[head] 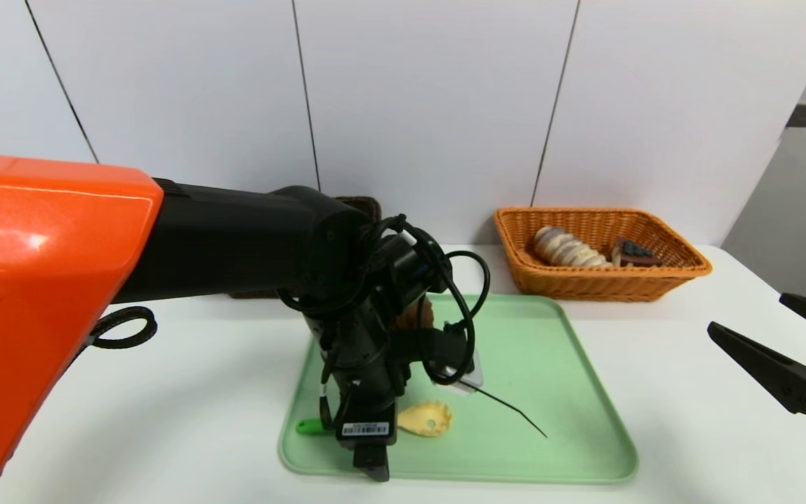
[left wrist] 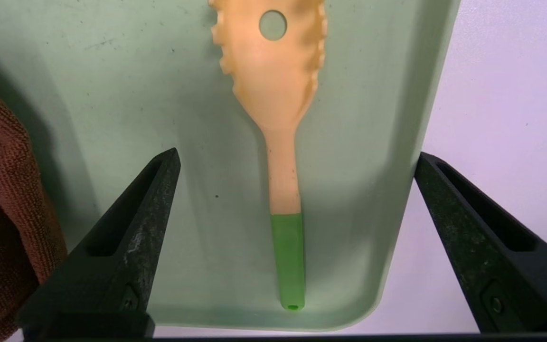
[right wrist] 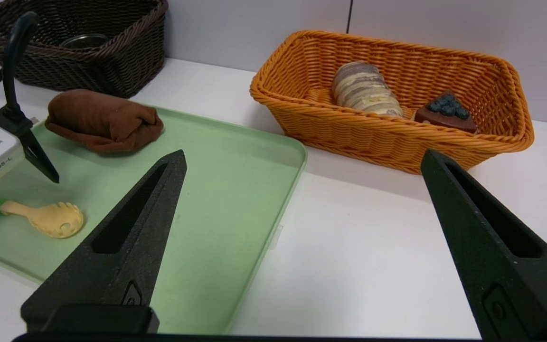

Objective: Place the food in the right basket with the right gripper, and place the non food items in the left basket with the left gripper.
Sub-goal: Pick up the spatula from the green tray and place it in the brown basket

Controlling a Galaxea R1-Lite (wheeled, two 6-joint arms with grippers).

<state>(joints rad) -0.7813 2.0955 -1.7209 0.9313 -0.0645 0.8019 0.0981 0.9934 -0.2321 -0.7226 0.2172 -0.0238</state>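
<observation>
Fingers of the left gripper [left wrist: 297,242] stand spread wide and hold nothing, pointing steeply down over the near left part of the green tray [head: 571,392]. The arm reaches in from the left across the white table [head: 165,392]. Between the two fingers, below them, lies the spoon [left wrist: 280,142]: its green handle end is near the tray's left rim, its beige toothed bowl with a round hole farther in. Neither finger touches it. Beside the gripper, farther back on the tray, rests a rolled brown cloth [right wrist: 105,121]. Behind the tray at the left stands the dark basket [right wrist: 79,45]. To the right at the back stands the orange basket [head: 602,280], with a striped bread roll [head: 567,247] and a slice of cake [head: 632,253] inside. The right gripper [head: 781,329] hangs level at the table's right edge, well apart from the tray, fingers wide and empty.
</observation>
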